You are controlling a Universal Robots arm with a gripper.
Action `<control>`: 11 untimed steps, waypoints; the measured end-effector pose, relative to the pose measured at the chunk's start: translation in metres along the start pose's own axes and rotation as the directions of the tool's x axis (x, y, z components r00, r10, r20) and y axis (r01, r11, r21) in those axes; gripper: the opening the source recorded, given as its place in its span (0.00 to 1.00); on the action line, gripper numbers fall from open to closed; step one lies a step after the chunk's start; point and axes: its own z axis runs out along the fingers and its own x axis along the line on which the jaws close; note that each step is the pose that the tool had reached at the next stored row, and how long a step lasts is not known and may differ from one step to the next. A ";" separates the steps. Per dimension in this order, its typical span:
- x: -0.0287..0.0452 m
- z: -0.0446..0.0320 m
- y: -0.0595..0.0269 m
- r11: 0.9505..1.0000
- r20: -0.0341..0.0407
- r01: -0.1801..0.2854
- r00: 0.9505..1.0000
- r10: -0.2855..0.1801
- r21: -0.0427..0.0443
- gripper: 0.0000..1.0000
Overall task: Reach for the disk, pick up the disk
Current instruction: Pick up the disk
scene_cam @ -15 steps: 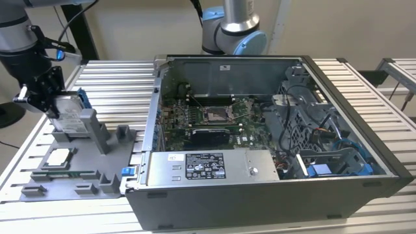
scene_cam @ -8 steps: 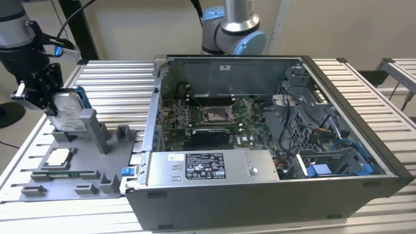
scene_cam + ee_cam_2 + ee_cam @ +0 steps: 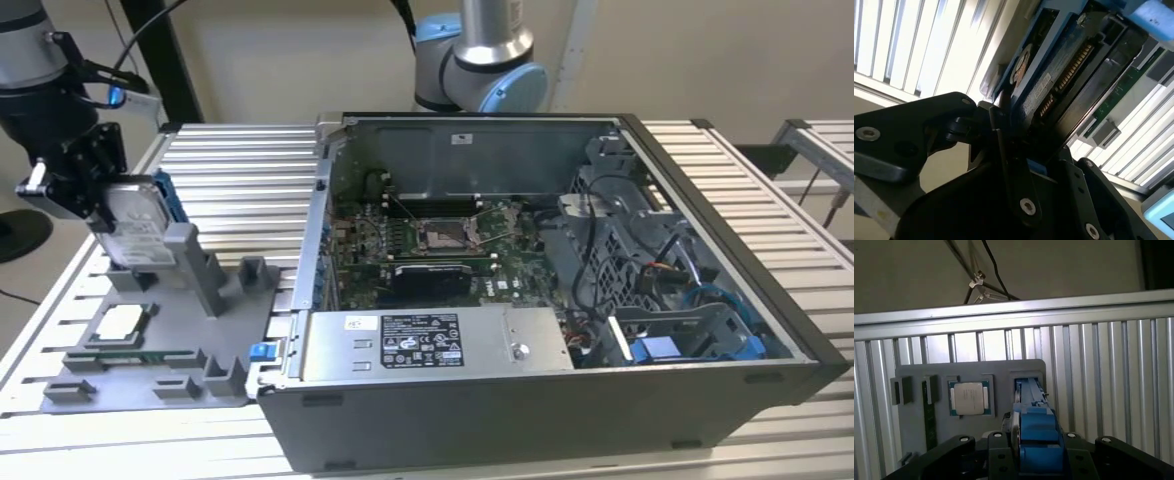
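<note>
At the exterior view's left, over the gray fixture [image 3: 187,335] on the tabletop [image 3: 234,170], the jaws are clamping the disk [image 3: 134,215] upright by its upper part, and lifting well, I judge, is calling for a straight, untilted pull clear of that fixture.

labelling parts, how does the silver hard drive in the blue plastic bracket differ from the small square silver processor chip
The hard drive stands on edge over the grey plastic tray; the processor chip lies flat in it. The hard drive is far larger and blue-framed; the chip has no bracket. The gripper grips the hard drive; nothing touches the chip. Both are silver.
</note>
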 end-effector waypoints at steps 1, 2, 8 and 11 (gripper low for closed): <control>0.0001 -0.0011 -0.0001 1.000 0.000 0.000 1.000 0.000 0.000 0.00; 0.0001 -0.0023 0.0000 1.000 0.000 0.000 1.000 0.000 0.000 0.00; 0.0000 -0.0092 0.0002 1.000 0.000 0.000 1.000 0.000 0.000 0.00; 0.0001 -0.0130 0.0003 1.000 0.000 0.000 1.000 0.000 0.000 0.00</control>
